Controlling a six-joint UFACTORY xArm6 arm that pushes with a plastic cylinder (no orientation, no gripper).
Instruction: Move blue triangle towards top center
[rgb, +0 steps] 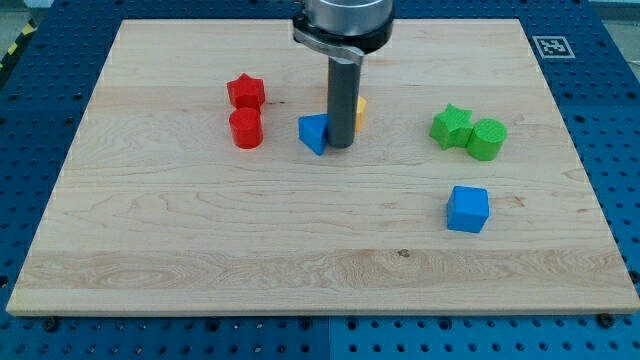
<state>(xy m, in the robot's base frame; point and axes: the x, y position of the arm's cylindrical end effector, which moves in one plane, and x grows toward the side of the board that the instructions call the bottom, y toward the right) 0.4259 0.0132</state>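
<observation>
The blue triangle (314, 133) lies on the wooden board (200, 230), a little above the board's middle. My tip (340, 146) stands right against the triangle's right side, touching it or nearly so. The dark rod rises from there to the arm's grey flange at the view's top. A yellow block (360, 110) sits just behind the rod, mostly hidden by it, its shape unclear.
A red star (245, 91) and a red cylinder (246, 129) stand left of the blue triangle. A green star (451, 126) and a green cylinder (487, 139) stand at the right. A blue cube (467, 209) lies at the lower right.
</observation>
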